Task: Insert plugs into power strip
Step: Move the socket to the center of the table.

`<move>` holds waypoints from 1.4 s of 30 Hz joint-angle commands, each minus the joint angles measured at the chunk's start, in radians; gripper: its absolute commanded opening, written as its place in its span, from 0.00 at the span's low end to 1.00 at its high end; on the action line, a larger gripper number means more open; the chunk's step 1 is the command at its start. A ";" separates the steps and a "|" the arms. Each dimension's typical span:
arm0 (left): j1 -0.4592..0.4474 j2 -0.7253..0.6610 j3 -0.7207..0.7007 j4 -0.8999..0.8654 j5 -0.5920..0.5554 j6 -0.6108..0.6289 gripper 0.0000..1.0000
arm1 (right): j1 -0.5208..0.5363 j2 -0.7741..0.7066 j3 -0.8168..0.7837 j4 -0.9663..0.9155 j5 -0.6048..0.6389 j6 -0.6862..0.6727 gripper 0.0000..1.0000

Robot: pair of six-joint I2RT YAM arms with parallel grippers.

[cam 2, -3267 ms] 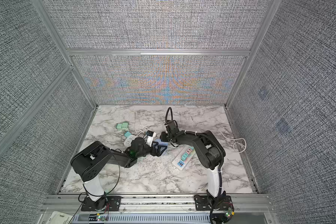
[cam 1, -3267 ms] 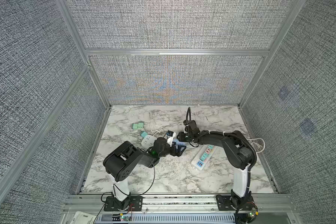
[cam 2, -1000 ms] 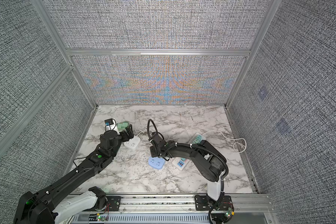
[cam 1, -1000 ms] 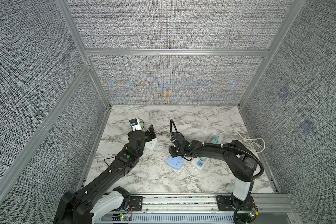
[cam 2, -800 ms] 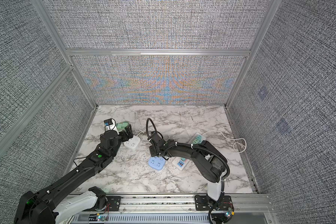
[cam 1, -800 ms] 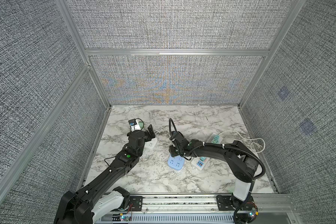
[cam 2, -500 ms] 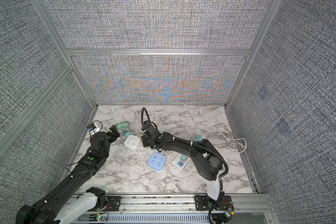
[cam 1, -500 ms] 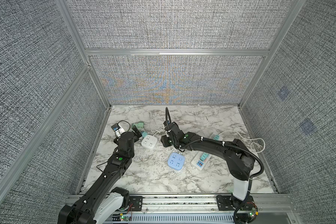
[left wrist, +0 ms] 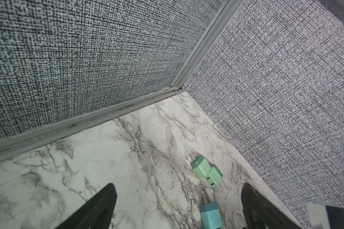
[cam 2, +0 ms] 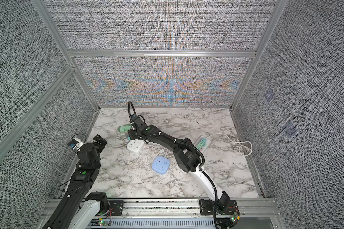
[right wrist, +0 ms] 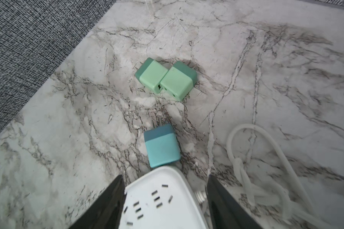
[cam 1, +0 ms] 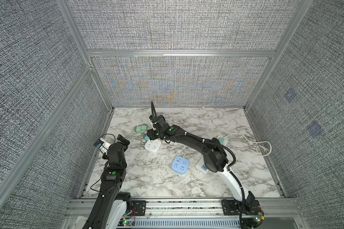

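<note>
Two mint green plugs (right wrist: 164, 80) lie on their sides, touching each other, toward the far left of the marble table (cam 1: 207, 123); both top views show them there (cam 1: 141, 128) (cam 2: 124, 128). A single teal plug (right wrist: 161, 146) lies near them, also on its side, with its prongs pointing towards the pair. Its other end is against the far edge of a white square power strip (right wrist: 157, 198).

The right gripper (right wrist: 164, 176) is over that far edge. Its jaws are spread apart, one black finger on each side of the strip's corner. It cannot be told if they press on it.

A top view shows a blue square power strip (cam 1: 180, 165) lying nearer the front, apart from the white one. Partly hidden under the right arm is a long white power strip (cam 1: 200, 166) with a row of teal plugs (cam 2: 201, 143) seated in it. Its white cable (cam 1: 246, 136) loops to the right.

The left gripper (left wrist: 178, 185) hangs near the left wall, well apart from all the strips, with its jaws spread wide and nothing between them.
</note>
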State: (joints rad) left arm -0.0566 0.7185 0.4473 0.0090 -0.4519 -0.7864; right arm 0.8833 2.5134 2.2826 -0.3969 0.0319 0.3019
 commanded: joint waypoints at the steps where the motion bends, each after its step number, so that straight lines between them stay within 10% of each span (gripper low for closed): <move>1: 0.009 -0.002 0.006 -0.001 0.034 -0.008 1.00 | -0.002 0.087 0.137 -0.146 -0.020 -0.045 0.70; 17: 0.021 -0.059 -0.021 0.027 0.063 -0.010 1.00 | -0.005 0.259 0.220 0.003 -0.110 -0.070 0.82; 42: 0.032 -0.058 -0.031 0.049 0.092 -0.009 1.00 | 0.012 0.177 0.105 0.058 0.028 -0.054 0.44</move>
State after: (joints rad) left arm -0.0254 0.6601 0.4164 0.0238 -0.3660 -0.7944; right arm 0.8917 2.7152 2.3978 -0.3145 0.0463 0.2401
